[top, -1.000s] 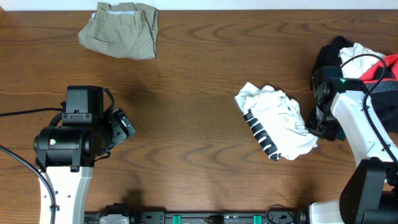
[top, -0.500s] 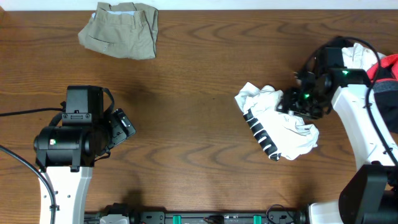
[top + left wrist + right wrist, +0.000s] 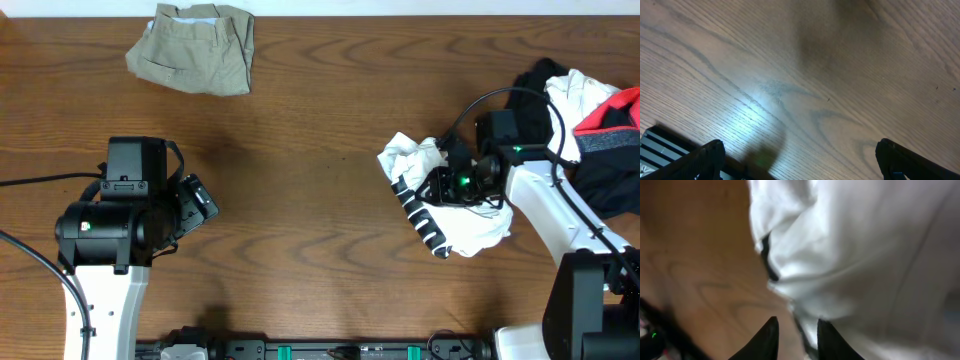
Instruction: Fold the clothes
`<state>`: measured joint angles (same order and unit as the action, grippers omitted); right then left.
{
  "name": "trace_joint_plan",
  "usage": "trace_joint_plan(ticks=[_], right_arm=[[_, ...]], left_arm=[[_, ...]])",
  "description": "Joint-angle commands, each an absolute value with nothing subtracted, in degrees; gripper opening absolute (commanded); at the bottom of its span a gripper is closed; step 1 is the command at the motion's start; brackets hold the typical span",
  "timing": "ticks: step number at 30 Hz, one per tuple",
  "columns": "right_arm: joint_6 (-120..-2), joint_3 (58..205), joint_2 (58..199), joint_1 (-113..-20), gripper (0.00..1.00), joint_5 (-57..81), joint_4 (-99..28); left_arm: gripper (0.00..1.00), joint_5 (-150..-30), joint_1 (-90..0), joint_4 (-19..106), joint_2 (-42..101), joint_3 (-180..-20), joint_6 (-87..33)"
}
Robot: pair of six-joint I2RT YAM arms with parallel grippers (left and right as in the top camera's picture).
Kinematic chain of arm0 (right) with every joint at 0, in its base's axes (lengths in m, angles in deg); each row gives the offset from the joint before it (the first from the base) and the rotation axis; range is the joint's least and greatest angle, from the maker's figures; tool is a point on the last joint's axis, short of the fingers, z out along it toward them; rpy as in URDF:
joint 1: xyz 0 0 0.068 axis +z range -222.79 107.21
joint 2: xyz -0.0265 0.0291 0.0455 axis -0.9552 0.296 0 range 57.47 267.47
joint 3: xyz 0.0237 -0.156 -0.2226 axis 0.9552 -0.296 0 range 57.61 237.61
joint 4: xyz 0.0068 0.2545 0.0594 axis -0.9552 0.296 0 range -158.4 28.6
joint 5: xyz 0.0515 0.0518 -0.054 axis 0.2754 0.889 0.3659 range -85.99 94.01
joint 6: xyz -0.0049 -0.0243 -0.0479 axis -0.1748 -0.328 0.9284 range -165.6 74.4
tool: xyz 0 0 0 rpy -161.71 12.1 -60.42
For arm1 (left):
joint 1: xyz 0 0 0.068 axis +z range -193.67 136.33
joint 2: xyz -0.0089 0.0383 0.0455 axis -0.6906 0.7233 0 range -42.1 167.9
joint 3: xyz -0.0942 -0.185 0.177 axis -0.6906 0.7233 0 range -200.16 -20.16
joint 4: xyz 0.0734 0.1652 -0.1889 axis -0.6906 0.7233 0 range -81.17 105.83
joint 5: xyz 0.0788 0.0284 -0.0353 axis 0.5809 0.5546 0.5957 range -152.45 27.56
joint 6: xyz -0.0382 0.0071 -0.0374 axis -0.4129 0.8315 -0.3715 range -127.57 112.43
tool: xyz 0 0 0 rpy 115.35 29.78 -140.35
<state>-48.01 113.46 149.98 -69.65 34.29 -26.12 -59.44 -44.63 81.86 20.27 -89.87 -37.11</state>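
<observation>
Leaning across the crumpled white top (image 3: 470, 232), right end effector (image 3: 440, 186) hangs low.

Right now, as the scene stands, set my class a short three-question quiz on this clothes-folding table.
1. True or false: the left pincer grips a garment.
2. Which garment lies under the right pincer? A) red piece B) white top with striped trim C) black piece
3. In the overhead view, where on the table does the khaki garment lie?
Key: 1 false, it stands open and empty. 2 B. 3 At the far edge, on the left arm's side.
</observation>
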Motion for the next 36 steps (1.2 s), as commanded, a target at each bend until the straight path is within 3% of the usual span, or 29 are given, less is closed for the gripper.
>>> trace_joint_plan(ticks=[1, 13, 22, 36], right_arm=[[-47.6, 113.4, 149.5, -71.4, 0.24, 33.8, -29.7], [-48.7, 113.1, 158.2, -71.0, 0.19, 36.3, -36.8], [-56.9, 113.1, 163.0, -69.5, 0.18, 35.1, -46.6], [-76.4, 113.9, 164.3, -52.2, 0.24, 28.0, -69.9]], left_arm=[[0.98, -58.8, -44.3, 81.9, 20.4, -89.5, -36.3], [0.98, -60.3, -44.3, 81.9, 20.4, -89.5, -36.3], [0.98, -60.3, -44.3, 81.8, 20.4, -89.5, -36.3], [0.98, -60.3, -44.3, 81.9, 20.4, -89.5, -36.3]])
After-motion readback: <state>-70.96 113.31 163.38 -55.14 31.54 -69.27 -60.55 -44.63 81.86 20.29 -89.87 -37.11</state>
